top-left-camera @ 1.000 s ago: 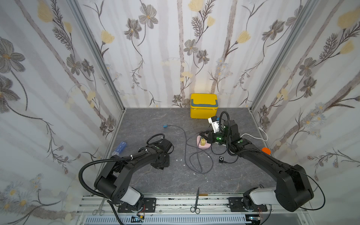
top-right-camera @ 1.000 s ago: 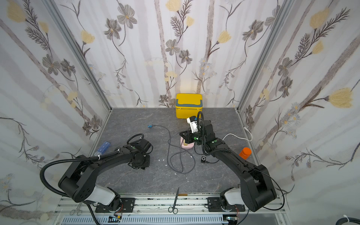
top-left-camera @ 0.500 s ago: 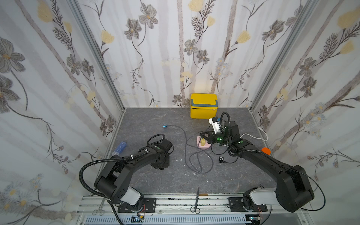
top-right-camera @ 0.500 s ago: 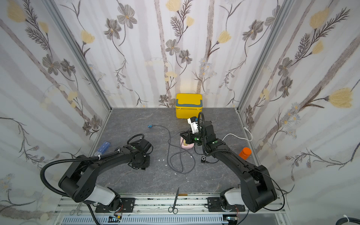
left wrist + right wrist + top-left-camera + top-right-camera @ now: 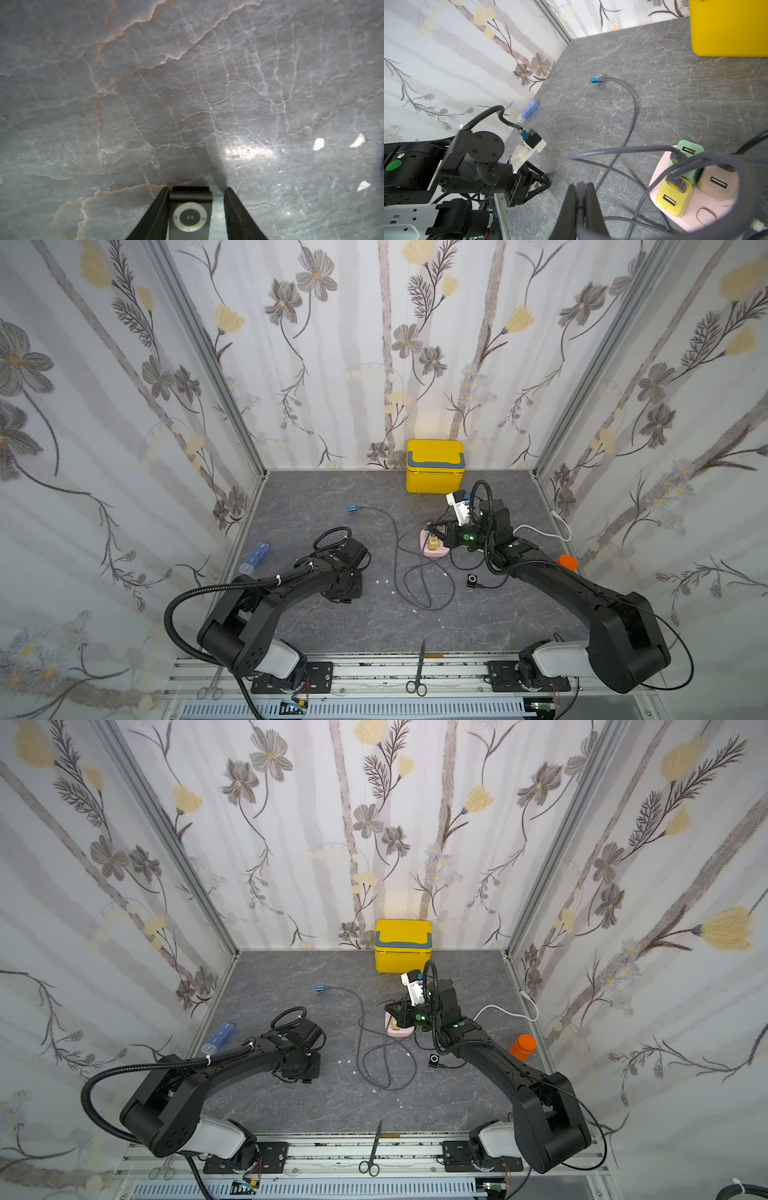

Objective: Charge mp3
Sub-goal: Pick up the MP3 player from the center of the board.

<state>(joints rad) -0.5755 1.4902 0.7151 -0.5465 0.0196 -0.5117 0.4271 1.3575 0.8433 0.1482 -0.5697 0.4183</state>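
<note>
Found the left gripper (image 5: 196, 188) low over the grey veined table (image 5: 187, 93), released, with its fingers astride a dark mp3 player (image 5: 190, 218) showing its white control ring to the wrist camera. Noted one finger (image 5: 156, 212) touching the player's edge and the other just apart from it, with a strip of table in between. Could not see this player in either top view, hidden there beneath the left gripper (image 5: 343, 593). Spotted a second mp3 player (image 5: 471, 580) in both top views, flat on the table near the right arm, a thin black lead (image 5: 494, 586) touching its side. Found the right gripper (image 5: 580, 184) clenched on a dark cable (image 5: 581, 220), hovering just beside a pink power strip (image 5: 708, 209) carrying three USB chargers (image 5: 672, 199), green, yellow and beige, with cables plugged into the green and the yellow. Traced a grey cable (image 5: 632, 116) looping over the table to a blue plug (image 5: 597, 79) lying loose, well apart from both players. Marked a yellow box (image 5: 434, 466) against the back wall, an orange bottle (image 5: 523, 1046) by the right wall, a blue pill box (image 5: 257, 556) by the left wall and scissors (image 5: 419, 672) on the front rail
</note>
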